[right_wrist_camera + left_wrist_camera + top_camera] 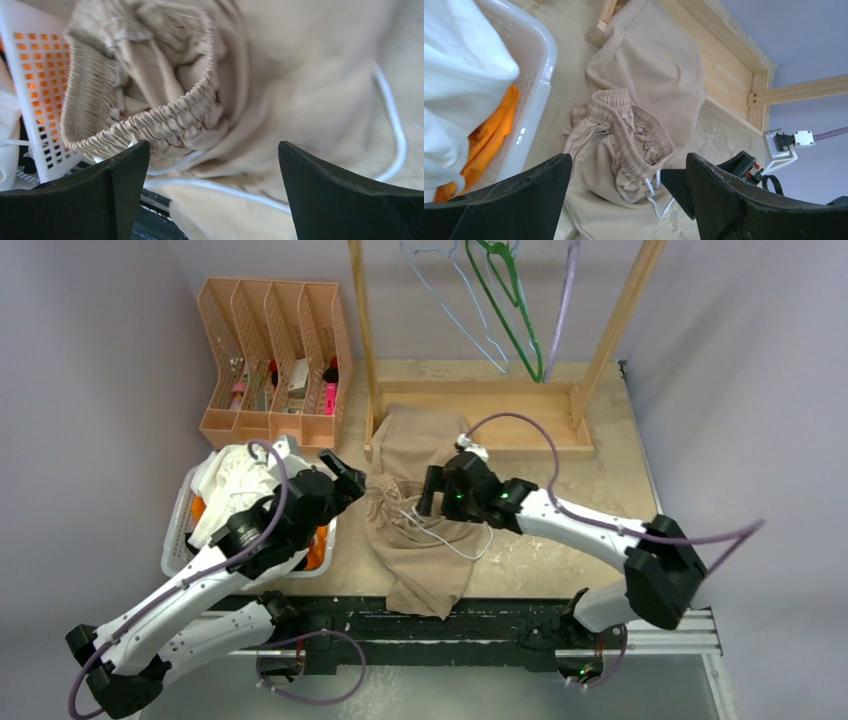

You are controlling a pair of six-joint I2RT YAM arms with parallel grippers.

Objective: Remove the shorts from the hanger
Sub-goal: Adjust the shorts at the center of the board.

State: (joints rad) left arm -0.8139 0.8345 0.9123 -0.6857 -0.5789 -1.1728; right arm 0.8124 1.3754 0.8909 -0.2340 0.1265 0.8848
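Beige shorts (415, 540) lie crumpled between the left gripper (629, 165) and the right gripper (214, 150), both spread wide and holding nothing. Their elastic waistband (150, 120) is bunched, and the white drawstring (455, 543) trails loose.

Plain pale grey walls (90, 360) are seen along the left and right edges of the frame. The centre is filled by a worn beige bench (610, 490). A wooden garment rack (480, 430) is stood at upper middle, and a peach desk organiser (275, 350) at upper left.
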